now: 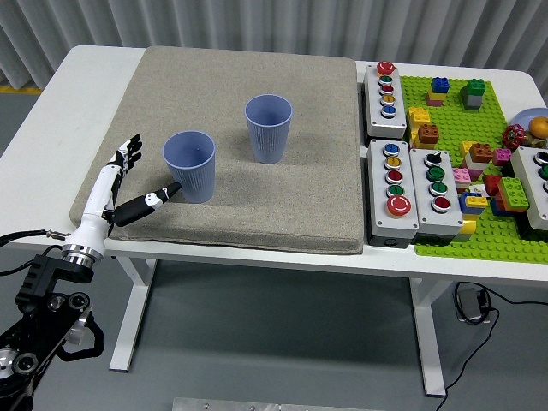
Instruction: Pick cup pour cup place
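Two blue ribbed cups stand upright on the grey mat (248, 214). The nearer cup (190, 166) is at the left middle. The farther cup (269, 128) stands behind it to the right. My left hand (128, 187) is open just left of the nearer cup, fingers spread and thumb pointing toward its base, a small gap apart. It holds nothing. The right arm is out of view.
Four grey button boxes (392, 188) stand right of the mat. A green brick baseplate (462, 231) with several loose bricks lies at the far right. The white table's (51, 111) near edge runs just below the mat.
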Robot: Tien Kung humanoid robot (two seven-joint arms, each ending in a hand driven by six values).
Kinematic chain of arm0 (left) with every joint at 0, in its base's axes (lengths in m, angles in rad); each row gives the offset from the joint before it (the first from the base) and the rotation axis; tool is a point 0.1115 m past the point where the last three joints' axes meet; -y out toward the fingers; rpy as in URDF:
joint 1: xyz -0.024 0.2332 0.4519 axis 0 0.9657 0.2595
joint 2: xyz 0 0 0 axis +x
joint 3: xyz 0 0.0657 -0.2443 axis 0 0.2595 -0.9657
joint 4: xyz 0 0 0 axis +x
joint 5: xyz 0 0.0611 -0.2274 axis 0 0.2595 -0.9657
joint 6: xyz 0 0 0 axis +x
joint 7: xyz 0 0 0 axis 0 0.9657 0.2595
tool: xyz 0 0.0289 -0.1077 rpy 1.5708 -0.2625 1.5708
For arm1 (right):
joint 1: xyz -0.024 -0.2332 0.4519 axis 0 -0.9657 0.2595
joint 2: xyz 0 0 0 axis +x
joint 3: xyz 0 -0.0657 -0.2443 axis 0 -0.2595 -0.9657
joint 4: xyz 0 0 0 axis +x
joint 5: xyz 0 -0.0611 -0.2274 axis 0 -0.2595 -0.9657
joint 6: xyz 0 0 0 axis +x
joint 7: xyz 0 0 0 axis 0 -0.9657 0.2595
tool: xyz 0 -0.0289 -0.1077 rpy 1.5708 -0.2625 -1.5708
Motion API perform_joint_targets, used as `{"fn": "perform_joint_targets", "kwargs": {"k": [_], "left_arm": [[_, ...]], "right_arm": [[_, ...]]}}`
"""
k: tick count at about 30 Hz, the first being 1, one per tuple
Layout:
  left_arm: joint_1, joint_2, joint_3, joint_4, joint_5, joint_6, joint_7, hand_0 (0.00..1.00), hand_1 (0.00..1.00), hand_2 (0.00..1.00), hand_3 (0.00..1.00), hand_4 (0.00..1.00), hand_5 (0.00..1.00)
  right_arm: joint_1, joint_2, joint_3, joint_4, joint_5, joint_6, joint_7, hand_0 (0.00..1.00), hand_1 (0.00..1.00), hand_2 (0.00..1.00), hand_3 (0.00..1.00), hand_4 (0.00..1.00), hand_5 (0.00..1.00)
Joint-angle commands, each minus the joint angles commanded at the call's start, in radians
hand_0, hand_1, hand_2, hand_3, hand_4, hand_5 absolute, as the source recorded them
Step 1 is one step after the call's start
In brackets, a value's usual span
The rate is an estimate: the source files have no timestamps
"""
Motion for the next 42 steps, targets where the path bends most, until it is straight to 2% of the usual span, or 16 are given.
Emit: {"fn": "perform_joint_targets", "kwargs": {"k": [12, 20, 42], "left_arm": [[-0.075, -0.021, 0.039, 0.075, -0.018, 0.016, -0.006, 0.961, 0.957, 0.998, 0.998, 0.998, 0.414], [-0.098, -0.030, 0.052, 0.115, -0.027, 0.013, -0.008, 0.959, 0.957, 0.998, 0.998, 0.998, 0.425], [-0.132, -0.045, 0.086, 0.141, -0.029, -0.002, 0.000, 0.956, 0.953, 0.998, 0.998, 0.998, 0.430]], "right_arm": [[0.002, 0.001, 0.005, 0.001, 0.000, 0.001, -0.001, 0.692, 0.660, 0.604, 0.598, 0.002, 0.256], [0.004, 0.001, 0.006, 0.001, 0.000, 0.001, -0.001, 0.692, 0.660, 0.604, 0.598, 0.002, 0.254], [-0.002, 0.002, 0.010, 0.002, 0.000, 0.005, -0.001, 0.692, 0.661, 0.602, 0.597, 0.002, 0.255]]}}
